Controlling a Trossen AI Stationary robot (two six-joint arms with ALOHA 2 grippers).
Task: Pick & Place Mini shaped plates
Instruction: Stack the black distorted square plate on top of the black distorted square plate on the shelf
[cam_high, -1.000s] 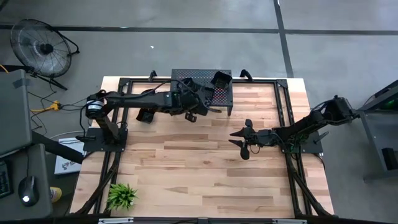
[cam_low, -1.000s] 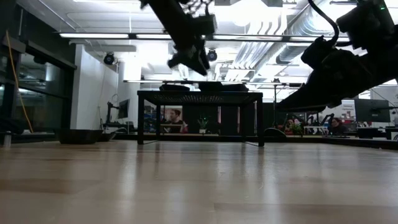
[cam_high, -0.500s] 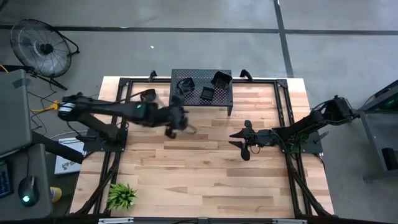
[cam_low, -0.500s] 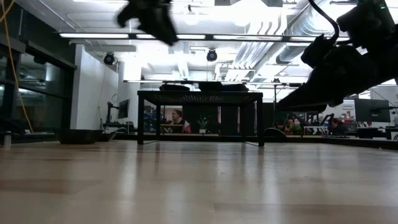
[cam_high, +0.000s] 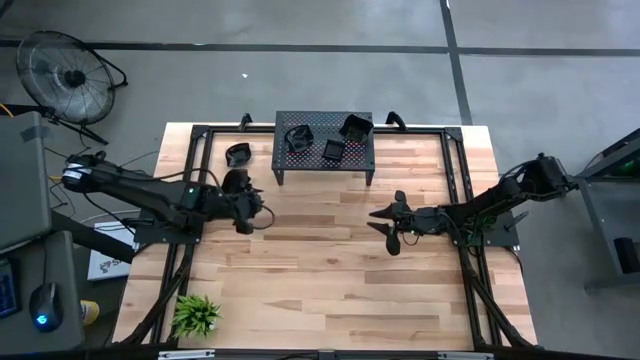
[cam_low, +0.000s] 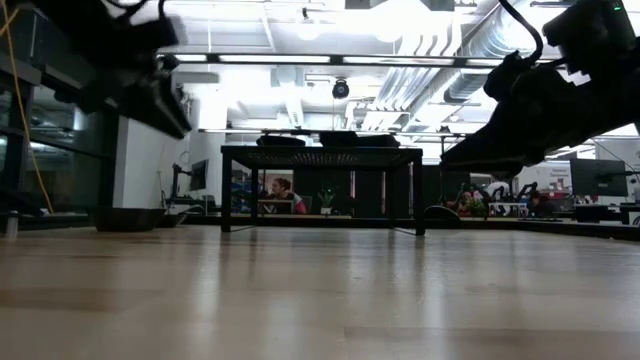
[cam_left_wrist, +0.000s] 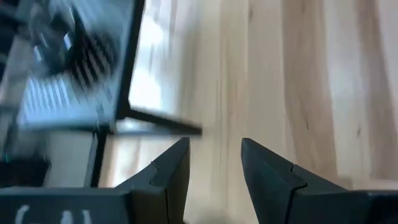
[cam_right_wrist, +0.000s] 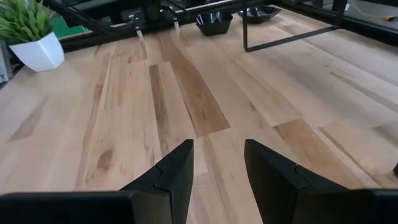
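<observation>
Three mini shaped plates, glossy black, lie on the black perforated stand (cam_high: 324, 141): one at its left (cam_high: 297, 137), one in the middle (cam_high: 333, 150) and one at its right (cam_high: 357, 127). Two more rest on the table left of the stand (cam_high: 238, 154) (cam_high: 237, 180); the right wrist view shows them far off (cam_right_wrist: 214, 22) (cam_right_wrist: 258, 12). My left gripper (cam_high: 252, 208) (cam_left_wrist: 214, 165) hovers open just nearside of the nearer table plate, with nothing between its fingers. My right gripper (cam_high: 385, 222) (cam_right_wrist: 217, 165) hangs open and empty over the table's right middle.
A small green plant in a white pot (cam_high: 195, 314) (cam_right_wrist: 28, 31) stands at the near left corner. Black frame rails (cam_high: 190, 160) run along the table's sides. Bare wood (cam_high: 320, 270) lies between the two grippers and toward the near edge.
My left gripper has drawn back from over the stand toward the table's left edge and somewhat nearer, sinking a little and rolling as it went, still open and empty. The plates on the stand, which the arm covered before, now show.
</observation>
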